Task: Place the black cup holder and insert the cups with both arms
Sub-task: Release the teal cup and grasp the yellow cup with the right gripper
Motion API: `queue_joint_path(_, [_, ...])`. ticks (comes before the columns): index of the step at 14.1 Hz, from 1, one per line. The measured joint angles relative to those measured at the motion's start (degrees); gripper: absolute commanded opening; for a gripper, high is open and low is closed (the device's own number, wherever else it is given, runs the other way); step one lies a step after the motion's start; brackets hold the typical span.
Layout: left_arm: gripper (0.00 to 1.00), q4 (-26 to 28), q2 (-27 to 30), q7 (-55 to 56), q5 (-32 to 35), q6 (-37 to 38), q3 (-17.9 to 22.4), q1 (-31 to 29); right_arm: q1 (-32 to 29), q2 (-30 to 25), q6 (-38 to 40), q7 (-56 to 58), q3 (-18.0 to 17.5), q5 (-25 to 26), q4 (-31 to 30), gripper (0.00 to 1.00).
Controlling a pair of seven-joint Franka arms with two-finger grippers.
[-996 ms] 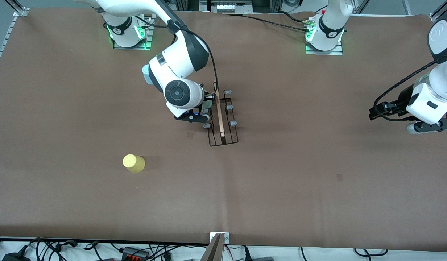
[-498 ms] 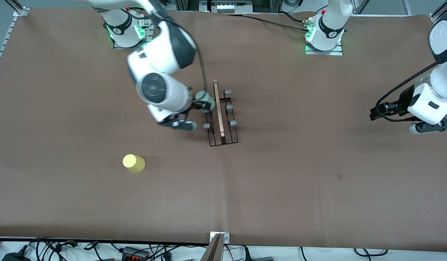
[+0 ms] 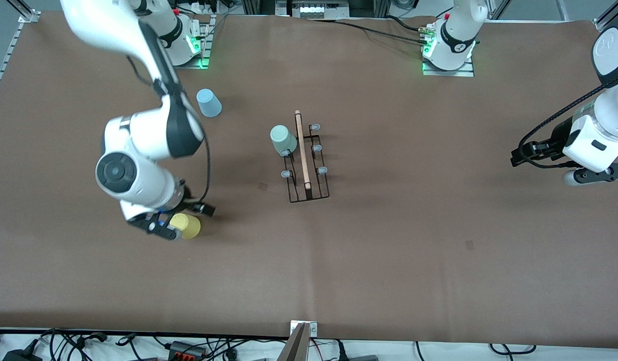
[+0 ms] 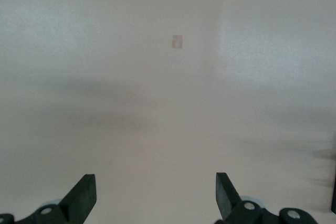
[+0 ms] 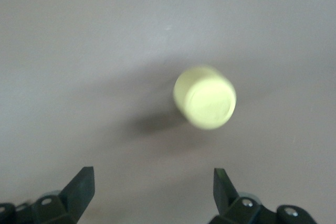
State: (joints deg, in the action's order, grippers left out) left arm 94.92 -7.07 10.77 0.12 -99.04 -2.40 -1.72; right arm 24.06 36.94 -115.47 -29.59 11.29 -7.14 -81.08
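Observation:
The black cup holder [image 3: 309, 193] stands mid-table with its wooden rod [image 3: 302, 150] on top. A pale green cup [image 3: 282, 139] sits upside down on one of its pegs at the end farther from the front camera. The yellow cup [image 3: 188, 226] stands upside down on the table, nearer to the camera and toward the right arm's end. My right gripper [image 3: 182, 219] hangs open just over it; in the right wrist view the yellow cup [image 5: 205, 97] lies ahead of the right gripper [image 5: 152, 182], not between its fingers. A light blue cup [image 3: 209, 103] stands near the right arm's base. My left gripper [image 3: 544, 165] [image 4: 156, 192] waits open and holds nothing at its end of the table.
Brown table cover with small tape marks [image 3: 262, 186] [image 3: 469, 244] [image 4: 177, 41]. Cables [image 3: 188, 347] and a metal bracket [image 3: 302, 330] run along the edge nearest the front camera. The arm bases [image 3: 178, 40] [image 3: 449, 50] stand at the farthest edge.
My right gripper opened and left the pale green cup on the holder's peg, then swung toward the right arm's end to hang over the yellow cup. The left arm has not moved.

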Motion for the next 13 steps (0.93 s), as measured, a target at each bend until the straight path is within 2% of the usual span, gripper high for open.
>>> queue_joint_path(3, [1.0, 0.0, 0.0, 0.0, 0.0, 0.0, 0.0, 0.0, -2.9, 3.6, -4.8, 5.8, 0.0, 0.6, 0.6, 1.0])
queue_joint_path(13, [1.0, 0.0, 0.0, 0.0, 0.0, 0.0, 0.0, 0.0, -4.7, 7.6, -4.9, 12.8, -0.3, 0.6, 1.2, 1.0])
